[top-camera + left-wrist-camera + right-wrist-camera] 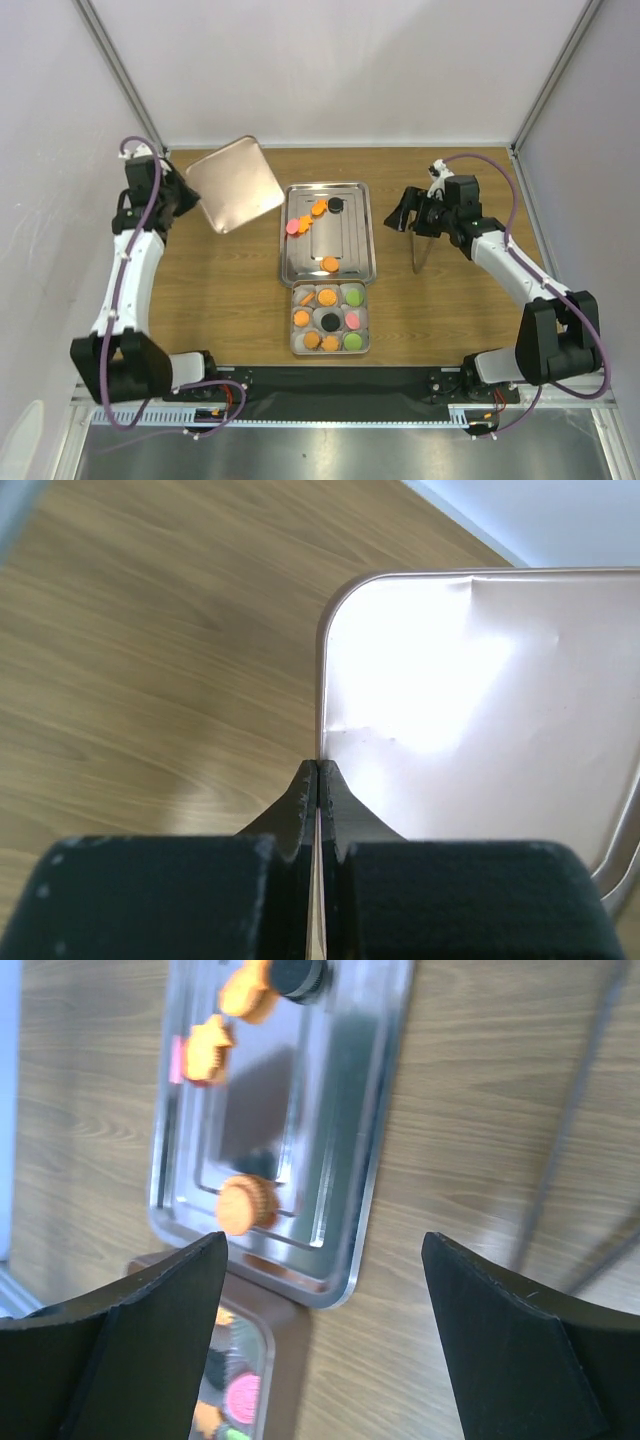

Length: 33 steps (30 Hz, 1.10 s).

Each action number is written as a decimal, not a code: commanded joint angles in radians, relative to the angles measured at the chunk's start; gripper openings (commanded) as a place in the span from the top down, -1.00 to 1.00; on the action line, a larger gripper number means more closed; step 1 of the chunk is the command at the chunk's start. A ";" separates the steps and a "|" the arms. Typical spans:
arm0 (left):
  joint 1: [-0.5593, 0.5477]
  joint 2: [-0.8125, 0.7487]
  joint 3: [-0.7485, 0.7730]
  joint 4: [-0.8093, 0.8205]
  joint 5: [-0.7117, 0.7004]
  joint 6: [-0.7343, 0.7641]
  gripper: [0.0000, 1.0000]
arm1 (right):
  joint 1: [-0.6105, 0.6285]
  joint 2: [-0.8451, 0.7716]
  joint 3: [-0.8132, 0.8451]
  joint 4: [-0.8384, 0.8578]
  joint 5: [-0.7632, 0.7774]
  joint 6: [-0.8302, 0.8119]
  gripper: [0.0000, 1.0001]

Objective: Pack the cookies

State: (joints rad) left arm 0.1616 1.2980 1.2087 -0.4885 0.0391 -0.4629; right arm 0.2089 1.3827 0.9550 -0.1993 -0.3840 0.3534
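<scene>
While the left gripper (318,772) pinches the lid (470,710) by its edge and the right gripper (322,1250) hangs spread beside the tray (347,245), the cookies (328,321) sit mostly in the box (292,332) — advise lowering the lid level, squarely aligned.

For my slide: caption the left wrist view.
Left pincer shut on the edge of a pale pink metal lid; wooden table beyond.

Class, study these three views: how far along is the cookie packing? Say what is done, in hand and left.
Done: the box looks full, with nine cookies in it. In hand: the left claw is shut on the edge of the lid, away from the box; the right claw hangs open and empty. Left: five more cookies lie on the steel tray, and the lid is not yet on the box.
</scene>
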 commanded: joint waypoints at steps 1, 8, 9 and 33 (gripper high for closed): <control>-0.094 -0.091 -0.054 0.019 0.053 -0.031 0.99 | 0.052 -0.071 0.070 0.017 -0.035 0.047 -0.71; -0.287 -0.160 -0.139 0.048 0.123 -0.033 0.99 | 0.167 -0.209 0.050 0.078 -0.068 0.087 -0.78; -0.322 -0.164 -0.158 0.059 0.131 -0.033 0.99 | 0.178 -0.218 0.048 0.081 -0.067 0.087 -0.79; -0.628 -0.201 -0.317 0.248 0.154 -0.145 0.99 | 0.325 -0.132 0.064 0.117 -0.050 0.222 -0.37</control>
State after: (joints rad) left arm -0.4530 1.1145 0.8944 -0.3286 0.1875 -0.5728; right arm 0.5407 1.2549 0.9752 -0.1196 -0.4274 0.5396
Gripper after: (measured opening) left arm 0.009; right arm 0.706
